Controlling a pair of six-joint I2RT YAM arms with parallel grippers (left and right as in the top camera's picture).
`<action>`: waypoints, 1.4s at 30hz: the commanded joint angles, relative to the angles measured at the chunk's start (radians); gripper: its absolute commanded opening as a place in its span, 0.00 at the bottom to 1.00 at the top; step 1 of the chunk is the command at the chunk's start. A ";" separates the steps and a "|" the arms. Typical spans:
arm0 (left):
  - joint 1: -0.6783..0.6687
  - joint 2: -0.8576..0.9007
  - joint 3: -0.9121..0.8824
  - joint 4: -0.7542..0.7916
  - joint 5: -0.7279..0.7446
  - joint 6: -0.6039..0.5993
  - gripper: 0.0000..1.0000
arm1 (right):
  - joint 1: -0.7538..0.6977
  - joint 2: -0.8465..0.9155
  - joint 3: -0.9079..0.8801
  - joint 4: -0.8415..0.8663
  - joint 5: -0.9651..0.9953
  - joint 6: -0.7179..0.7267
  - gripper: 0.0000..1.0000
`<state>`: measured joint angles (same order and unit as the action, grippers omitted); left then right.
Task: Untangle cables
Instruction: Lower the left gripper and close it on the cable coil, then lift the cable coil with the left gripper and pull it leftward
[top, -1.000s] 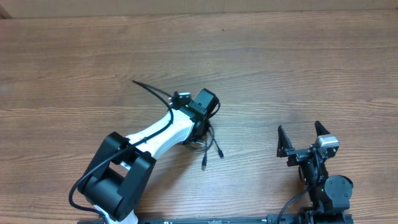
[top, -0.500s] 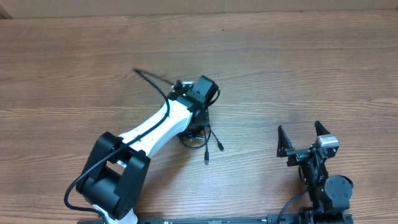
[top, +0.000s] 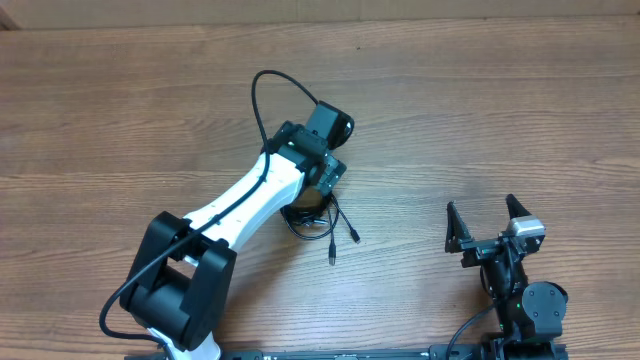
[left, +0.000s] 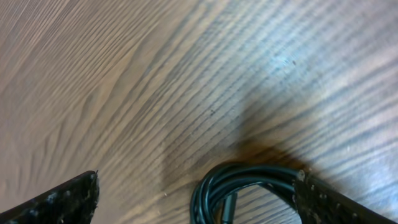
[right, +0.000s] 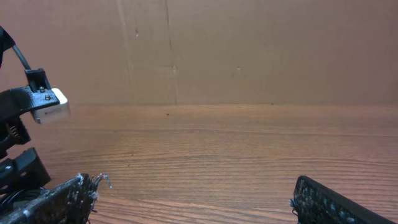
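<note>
Wooden table (top: 500, 120) bears bundled cables (left: 245, 171) under wide-spread left tool (left: 197, 179).

— What's underneath it all?

— One wooden table (top: 500, 120), brown grain running left to right, filling the frame.

— And lying on it?

— Just below centre, the cables (top: 318, 222): thin, black, coiled in a small bundle flat on the wood. Two loose ends trail toward the lower right, each tipped with a small plug (top: 331, 258).

— Up close?

— The coil rests right on the grain, with a dark shadow beside it.
</note>
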<state>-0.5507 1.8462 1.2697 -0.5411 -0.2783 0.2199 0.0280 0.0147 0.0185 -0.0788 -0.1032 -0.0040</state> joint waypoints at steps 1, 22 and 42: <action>0.029 -0.006 0.016 0.002 0.142 0.227 0.96 | 0.005 -0.012 -0.011 0.004 0.009 -0.004 1.00; 0.164 0.000 -0.009 -0.059 0.512 0.711 0.70 | 0.005 -0.012 -0.011 0.004 0.009 -0.004 1.00; 0.163 0.132 -0.071 0.056 0.566 0.951 0.56 | 0.005 -0.012 -0.011 0.004 0.009 -0.004 1.00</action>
<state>-0.3843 1.9308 1.2091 -0.4885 0.2325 1.1488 0.0277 0.0147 0.0185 -0.0792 -0.1032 -0.0040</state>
